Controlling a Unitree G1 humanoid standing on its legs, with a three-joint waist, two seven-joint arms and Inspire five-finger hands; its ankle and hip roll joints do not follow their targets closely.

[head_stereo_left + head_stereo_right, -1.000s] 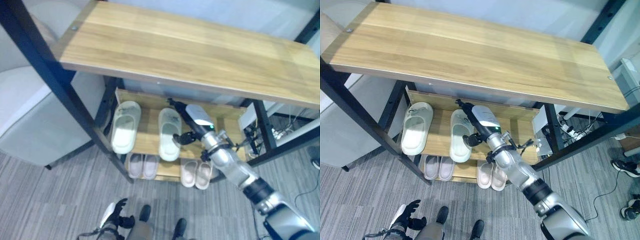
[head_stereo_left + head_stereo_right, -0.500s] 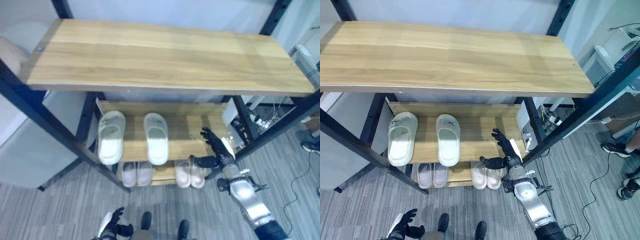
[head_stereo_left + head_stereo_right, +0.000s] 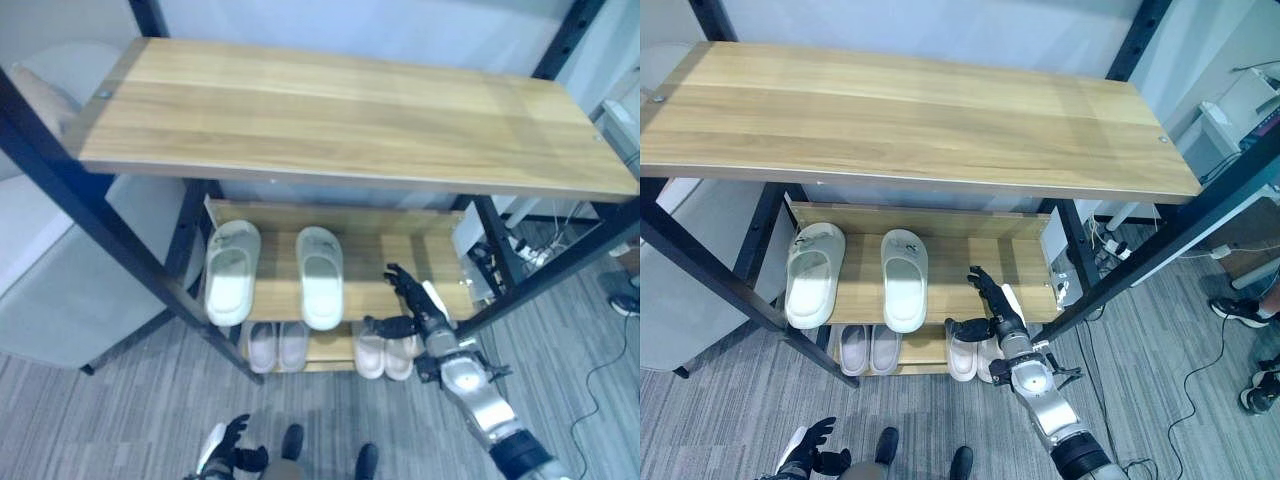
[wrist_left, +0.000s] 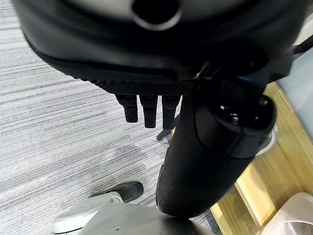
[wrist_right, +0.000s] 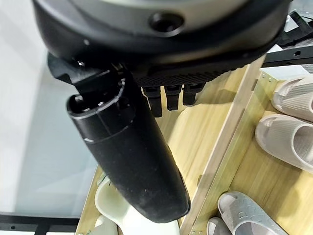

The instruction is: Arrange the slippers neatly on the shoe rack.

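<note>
At the bottom left of the frame the left hand [image 3: 222,450] hangs low with relaxed fingers, holding nothing. On the middle shelf [image 3: 375,262] of the shoe rack [image 3: 340,110], at centre, two pale green slippers [image 3: 232,271] lie side by side, apart. Lower right of centre, the right hand [image 3: 415,305] is spread open and empty at the shelf's front edge, above a beige pair [image 3: 383,354] on the bottom shelf.
</note>
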